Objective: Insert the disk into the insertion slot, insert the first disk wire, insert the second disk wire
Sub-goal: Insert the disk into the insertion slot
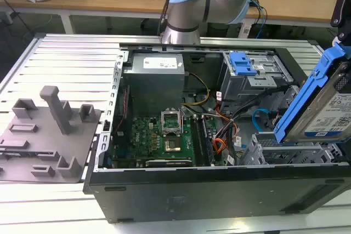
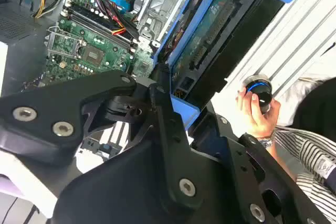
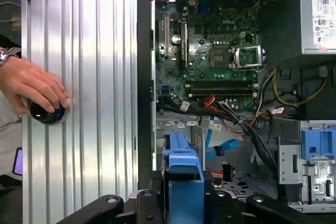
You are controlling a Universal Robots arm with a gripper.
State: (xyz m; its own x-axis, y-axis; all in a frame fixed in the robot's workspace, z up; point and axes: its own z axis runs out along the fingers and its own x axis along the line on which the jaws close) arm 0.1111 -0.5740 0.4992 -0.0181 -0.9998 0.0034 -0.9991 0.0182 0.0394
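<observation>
Exterior view catches the disk (image 1: 324, 112) tipped steeply in the air. Its long blue rail slopes down toward the insertion slot (image 1: 290, 150), the perforated silver cage just beneath the rail's lower end. In the first wrist view the gripper (image 3: 184, 195) is clamped on the disk's blue frame, a dark finger on each side, so the disk runs straight out ahead of the fingertips. The disk's lower end looks close to the cage's top rim but not inside the bay, and I cannot tell whether they touch. Its long axis seems tilted against the bay rather than lined up with it, which puts the slot below and ahead of the gripper. The second disk wire (image 3: 223, 149), a light-blue cable, loops loose just beyond the held disk and is not plugged into it. Well off to the gripper's side, a person's hand (image 3: 35, 85) rests on a round knob (image 3: 48, 113) on the ribbed table (image 3: 94, 77).
</observation>
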